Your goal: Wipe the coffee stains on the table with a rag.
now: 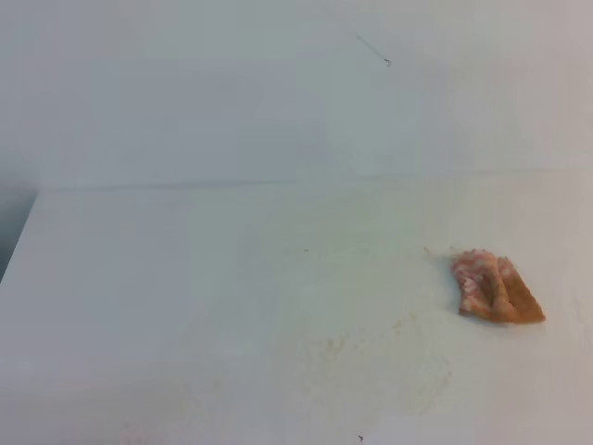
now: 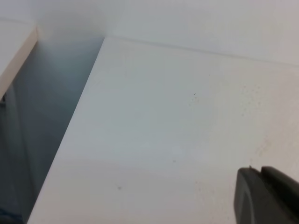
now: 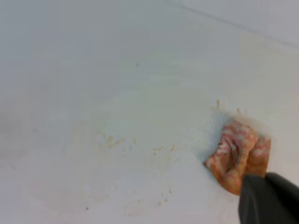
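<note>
The rag (image 1: 495,288), a wrinkled pinkish-white and orange-tan cloth, lies loose on the white table (image 1: 185,306) at the right. No glossy orange-yellow puddle shows. Only faint tan smears and specks (image 1: 371,357) mark the table left of and in front of the rag, and they also show in the right wrist view (image 3: 140,151). Neither gripper shows in the high view. A dark part of my right gripper (image 3: 267,198) sits at the frame's bottom right, just in front of the rag (image 3: 237,154). A dark part of my left gripper (image 2: 264,196) hangs over bare table (image 2: 163,116).
The table's left edge (image 2: 70,135) drops to a dark gap beside a white panel (image 2: 16,56). A white wall (image 1: 278,93) rises behind the table's back edge. A tiny dark speck (image 1: 360,438) lies near the front.
</note>
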Controlling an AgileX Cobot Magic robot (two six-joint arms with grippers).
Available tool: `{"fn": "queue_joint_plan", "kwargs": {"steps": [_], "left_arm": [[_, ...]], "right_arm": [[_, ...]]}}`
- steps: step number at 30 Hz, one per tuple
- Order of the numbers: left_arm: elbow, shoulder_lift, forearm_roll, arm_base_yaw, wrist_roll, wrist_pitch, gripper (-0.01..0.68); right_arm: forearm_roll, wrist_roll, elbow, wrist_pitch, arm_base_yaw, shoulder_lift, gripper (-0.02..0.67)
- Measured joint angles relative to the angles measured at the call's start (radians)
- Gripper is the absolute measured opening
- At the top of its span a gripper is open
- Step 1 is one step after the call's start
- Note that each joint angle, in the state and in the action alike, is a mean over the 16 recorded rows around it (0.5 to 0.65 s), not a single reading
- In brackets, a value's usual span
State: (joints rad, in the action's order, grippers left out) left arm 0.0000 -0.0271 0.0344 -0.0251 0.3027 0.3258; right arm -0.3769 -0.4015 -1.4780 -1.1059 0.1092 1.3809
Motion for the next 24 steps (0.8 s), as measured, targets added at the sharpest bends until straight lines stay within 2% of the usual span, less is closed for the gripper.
{"fn": "queue_joint_plan", "kwargs": {"steps": [15,19,24], "left_arm": [[0.0,0.002,0.0,0.0,0.0,0.0,-0.001],[0.0,0.0,0.0,0.0,0.0,0.0,-0.001],[0.0,0.0,0.0,0.0,0.0,0.0,-0.001]], "right_arm": [[0.003,-0.017,0.007,0.016,0.0,-0.213,0.0],[0.058,-0.015,0.064,0.135,-0.001,-0.331,0.0],[0.179,0.041,0.255,0.393,-0.012,-0.585,0.0]]}}
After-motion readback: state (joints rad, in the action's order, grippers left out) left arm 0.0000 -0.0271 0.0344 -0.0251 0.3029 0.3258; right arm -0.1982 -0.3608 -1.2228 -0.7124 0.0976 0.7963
